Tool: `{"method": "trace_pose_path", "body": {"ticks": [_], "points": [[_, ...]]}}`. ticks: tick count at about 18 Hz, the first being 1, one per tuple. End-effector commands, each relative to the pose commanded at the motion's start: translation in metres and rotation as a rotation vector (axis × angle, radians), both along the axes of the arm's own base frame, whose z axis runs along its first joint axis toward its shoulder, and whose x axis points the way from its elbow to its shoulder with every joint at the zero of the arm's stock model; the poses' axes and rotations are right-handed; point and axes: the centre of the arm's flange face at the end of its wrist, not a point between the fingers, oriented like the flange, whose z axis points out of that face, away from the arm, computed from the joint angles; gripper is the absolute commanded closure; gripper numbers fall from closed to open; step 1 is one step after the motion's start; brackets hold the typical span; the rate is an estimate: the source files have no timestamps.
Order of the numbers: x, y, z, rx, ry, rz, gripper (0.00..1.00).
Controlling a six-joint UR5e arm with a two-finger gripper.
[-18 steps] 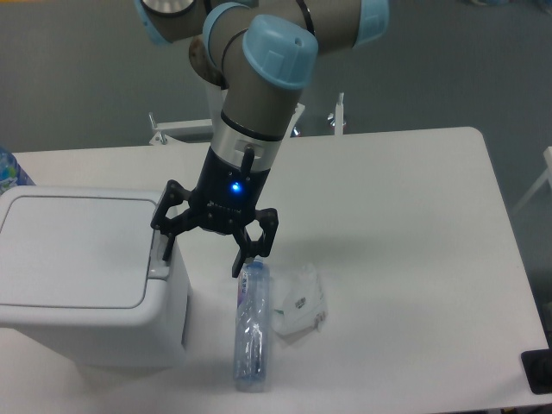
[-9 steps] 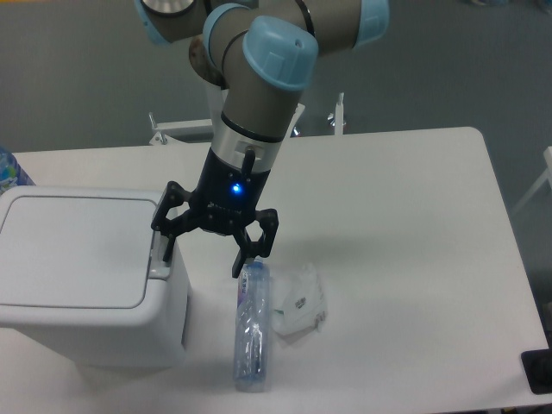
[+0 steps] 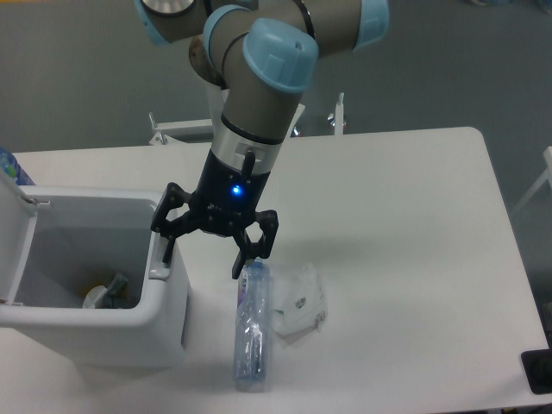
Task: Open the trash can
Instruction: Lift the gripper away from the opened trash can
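gaping trash can (image 3: 103, 332) directly left of spread, empty fingers (image 3: 166, 247)

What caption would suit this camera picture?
Open gripper at the latch of the trash can, whose lid stands open.

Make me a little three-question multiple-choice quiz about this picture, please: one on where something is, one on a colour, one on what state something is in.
1. Where does the plastic bottle lie?
A. Inside the bin
B. On the table, right of the trash can
C. Between the fingers

2. What colour is the light on the gripper?
A. Red
B. Green
C. Blue

3. What state is the lid in?
A. Swung up, open
B. Flat, closed
C. Lying on the table

Answers:
1. B, it rests on the white table beside the crumpled wrapper.
2. C, a blue glow shows on the black wrist.
3. A, the bin's inside and some rubbish are visible.
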Motion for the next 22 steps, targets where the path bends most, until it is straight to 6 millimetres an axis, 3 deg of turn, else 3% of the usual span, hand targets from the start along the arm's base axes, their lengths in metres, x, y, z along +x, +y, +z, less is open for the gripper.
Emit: {"method": "trace_pose_path", "body": {"ticks": [6, 10, 13, 17, 22], "points": [[-0.053, -0.027, 0.001, 0.008, 0.043, 0.082, 0.00], [-0.116, -0.051, -0.050, -0.159, 0.189, 0.118, 0.00], [-0.157, -0.072, -0.071, -0.222, 0.252, 0.109, 0.00], [-0.199, -0.103, -0.085, -0.248, 0.291, 0.078, 0.00], [-0.228, -0.128, -0.120, -0.366, 0.410, -0.137, 0.00]]}}
